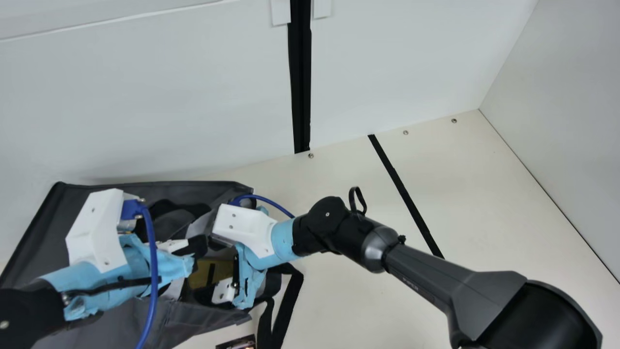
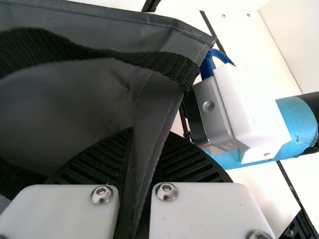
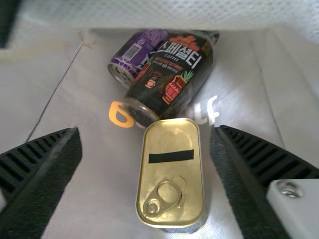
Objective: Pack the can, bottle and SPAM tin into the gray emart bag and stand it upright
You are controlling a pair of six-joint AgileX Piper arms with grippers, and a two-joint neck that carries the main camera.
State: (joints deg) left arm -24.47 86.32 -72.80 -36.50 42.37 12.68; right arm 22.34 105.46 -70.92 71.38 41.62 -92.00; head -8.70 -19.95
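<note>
**SPAM tin [image 3: 174,174] sits in the gray bag [image 1: 34,242]**

So the right pincer [image 1: 209,269] is spread inside the bag, tin between its fingers, not gripped. Deeper in the bag lie a dark drink container [image 3: 167,74] and purple can [image 3: 130,57]. Left pincer's [image 1: 200,246] pinching the bag's edge.

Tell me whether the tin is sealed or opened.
Sealed: on the tin, the gold lid is whole and the ring pull lies flat.

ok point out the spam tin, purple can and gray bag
SPAM tin [image 3: 172,172]: right wrist view, on its gold lid
Purple can [image 3: 135,54]: right wrist view, on its printed side
Gray bag [image 2: 65,99]: left wrist view, on its gray wall
</note>
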